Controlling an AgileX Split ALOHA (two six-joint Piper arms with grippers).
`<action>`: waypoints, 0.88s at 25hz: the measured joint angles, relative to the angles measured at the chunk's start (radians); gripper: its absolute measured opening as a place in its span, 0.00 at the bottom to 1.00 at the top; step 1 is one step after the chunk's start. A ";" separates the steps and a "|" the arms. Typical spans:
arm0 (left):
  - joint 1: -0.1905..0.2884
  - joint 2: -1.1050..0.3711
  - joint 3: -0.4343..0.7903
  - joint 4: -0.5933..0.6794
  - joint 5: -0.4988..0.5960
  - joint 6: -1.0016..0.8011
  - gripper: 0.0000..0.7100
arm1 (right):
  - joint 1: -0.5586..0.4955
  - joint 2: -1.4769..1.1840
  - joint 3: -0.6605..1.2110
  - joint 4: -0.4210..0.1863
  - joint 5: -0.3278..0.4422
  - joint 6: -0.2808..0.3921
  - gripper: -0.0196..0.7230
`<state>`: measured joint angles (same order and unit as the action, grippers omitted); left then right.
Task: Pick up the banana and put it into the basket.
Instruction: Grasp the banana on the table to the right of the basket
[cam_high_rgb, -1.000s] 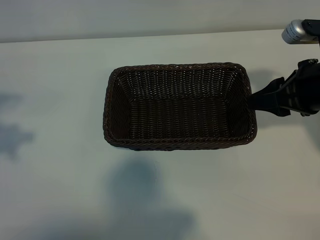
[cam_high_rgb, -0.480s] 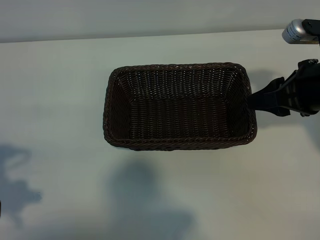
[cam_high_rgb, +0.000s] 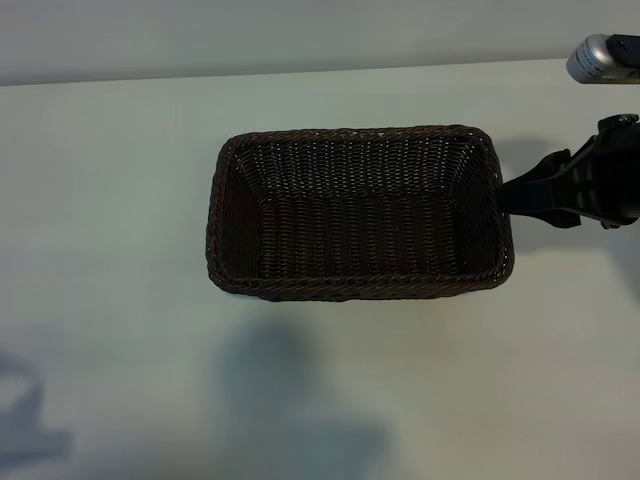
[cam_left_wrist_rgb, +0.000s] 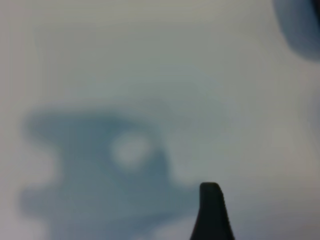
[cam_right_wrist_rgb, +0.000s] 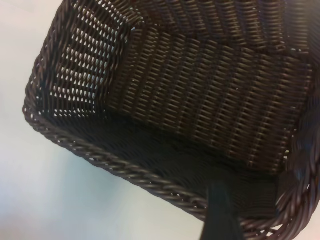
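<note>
Wicker basket (cam_high_rgb: 355, 290): dark brown, rectangular with rounded corners and a braided rim, sitting flat on the pale tabletop (cam_high_rgb: 120, 200), open side up.
Basket long axis: runs straight away from the right hand, so that one short end faces that hand and the other short end is the far one.
Basket inside: only woven floor and walls show, in the exterior view and the right wrist view alike.
Right hand (cam_high_rgb: 507, 200): at the basket's near short end, black, reaching in from the side and angled downward, its tip meeting the rim there.
Right hand state: not clear from these views. One dark finger (cam_right_wrist_rgb: 220, 215) crosses the braided rim (cam_right_wrist_rgb: 100, 155) just ahead of the wrist; whether it presses on the weave cannot be told.
Left hand (cam_left_wrist_rgb: 210, 215): outside the exterior view; its own wrist view shows one dark fingertip over bare tabletop.
Left hand state: released, holding nothing.
Below the left hand: its blurred grey shadow (cam_left_wrist_rgb: 100, 175) lies on the tabletop just ahead of the fingertip.
</note>
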<state>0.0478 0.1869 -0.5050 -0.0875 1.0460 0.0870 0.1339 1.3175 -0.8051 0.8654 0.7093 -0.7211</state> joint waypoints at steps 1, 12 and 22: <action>0.000 -0.040 0.000 0.000 0.001 0.001 0.76 | 0.000 0.000 0.000 0.000 -0.001 0.001 0.67; 0.000 -0.194 0.000 0.000 0.009 0.001 0.76 | 0.000 0.002 -0.005 -0.001 -0.087 0.043 0.68; 0.000 -0.194 0.000 0.000 0.009 0.001 0.76 | 0.000 0.162 -0.269 -0.189 -0.021 0.178 0.76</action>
<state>0.0478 -0.0073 -0.5050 -0.0875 1.0549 0.0879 0.1339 1.4793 -1.0737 0.6769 0.6885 -0.5429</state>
